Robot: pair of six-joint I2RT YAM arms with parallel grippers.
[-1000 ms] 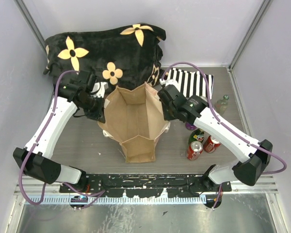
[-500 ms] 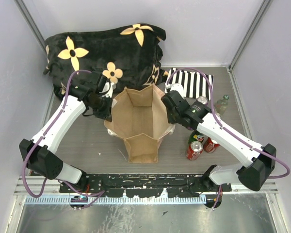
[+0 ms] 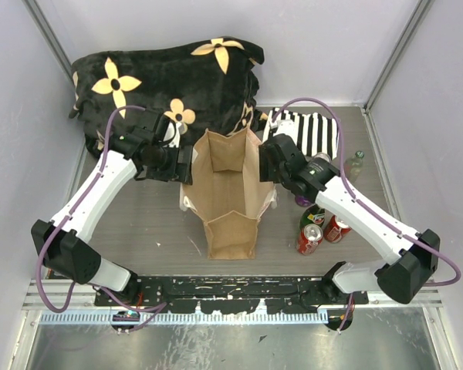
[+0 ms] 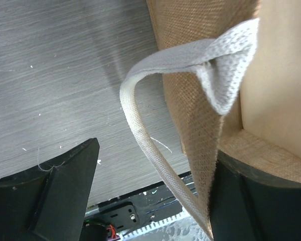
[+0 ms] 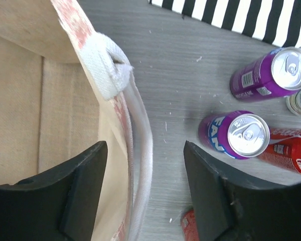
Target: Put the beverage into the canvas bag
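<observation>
The tan canvas bag stands upright mid-table with its mouth open. My left gripper is open at the bag's left rim; in the left wrist view the gripper straddles the white strap and the rim without pinching them. My right gripper is open at the right rim; in the right wrist view the gripper straddles the rim and its strap. The beverage cans stand right of the bag: a purple can, a second purple one, a red can.
A black flowered blanket lies behind the bag, and a black-and-white striped cloth at back right. A green can, two red cans and a small bottle crowd the right side. Walls close in the table.
Both grippers were shut on the bag's rims and have opened, letting go. The bag's mouth has narrowed from wide to a slimmer rectangle and shifted slightly to the right.
</observation>
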